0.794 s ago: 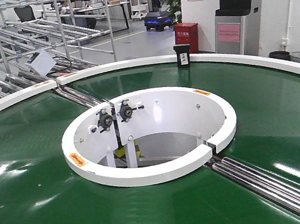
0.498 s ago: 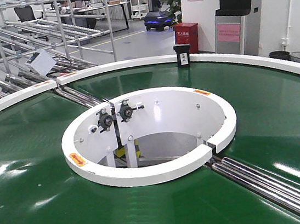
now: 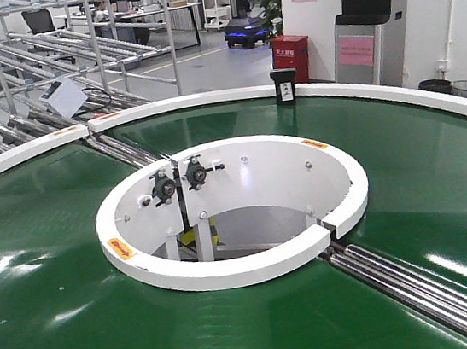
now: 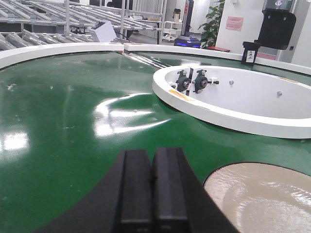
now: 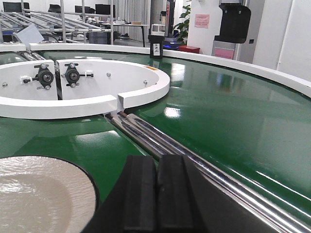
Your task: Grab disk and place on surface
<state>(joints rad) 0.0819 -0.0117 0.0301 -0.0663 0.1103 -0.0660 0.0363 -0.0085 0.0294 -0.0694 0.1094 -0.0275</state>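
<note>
Green belt [image 3: 45, 251] bears disk [image 5: 39, 194], lower left of right-wrist view. Left claw [image 4: 152, 158], right claw [image 5: 156, 162] clenched, empty; spread before approaching rim.

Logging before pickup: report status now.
Left end effector shut, empty. Right end effector shut, empty. Disk on green belt, untouched. No obstruction seen.

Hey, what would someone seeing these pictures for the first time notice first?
The glossy green ring-shaped conveyor belt fills the scene, curving around a white circular inner rim at centre. In the left wrist view, a pale glossy round disk lies on the belt, right of the shut black left gripper.
</note>
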